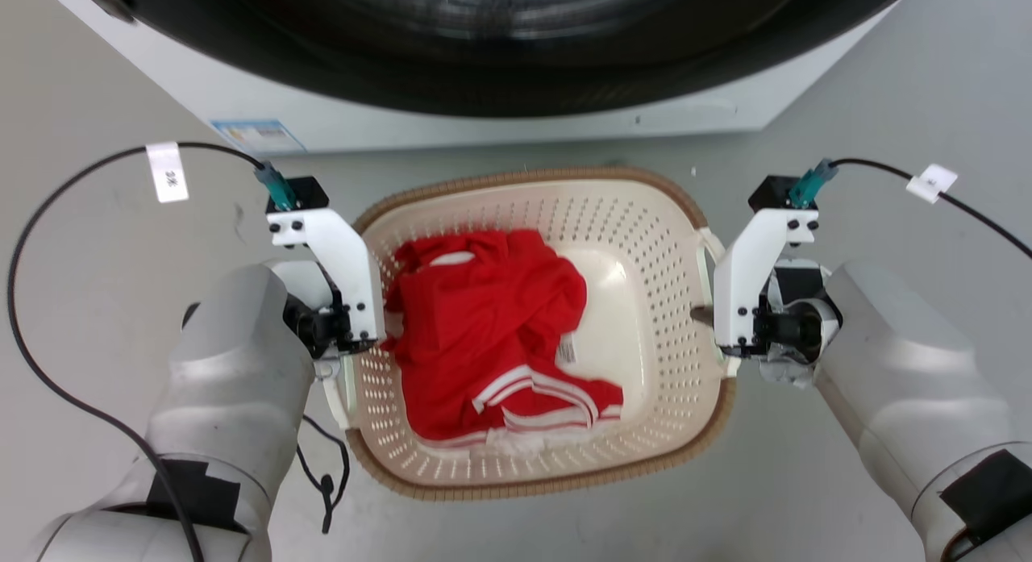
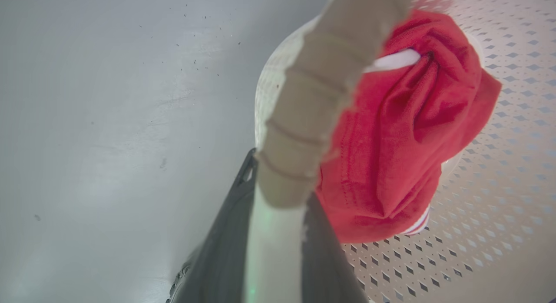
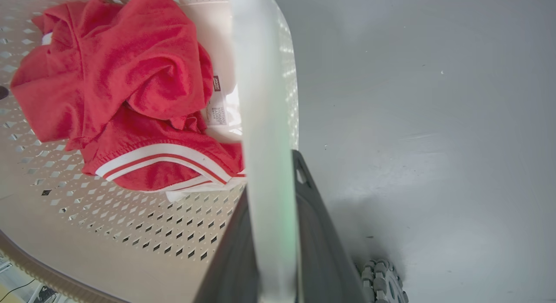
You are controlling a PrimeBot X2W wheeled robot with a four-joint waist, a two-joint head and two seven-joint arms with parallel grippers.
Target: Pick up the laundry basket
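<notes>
The laundry basket (image 1: 645, 215) is cream and perforated with a brown woven rim, and sits in the middle of the head view between my two arms. A red garment with white stripes (image 1: 484, 328) lies inside it. My left gripper (image 1: 355, 340) is at the basket's left side. In the left wrist view its dark fingers (image 2: 226, 246) are shut on the white handle (image 2: 271, 255) just below the brown rim (image 2: 321, 90). My right gripper (image 1: 720, 324) is at the right side, and its dark fingers (image 3: 319, 233) are shut on the other white handle (image 3: 265, 133).
A white washer (image 1: 484, 126) with a dark round door (image 1: 516, 38) stands just beyond the basket. Black cables (image 1: 48, 207) loop from both wrists over the grey floor (image 1: 887, 118). A ribbed grey wheel-like part (image 3: 384, 279) shows low in the right wrist view.
</notes>
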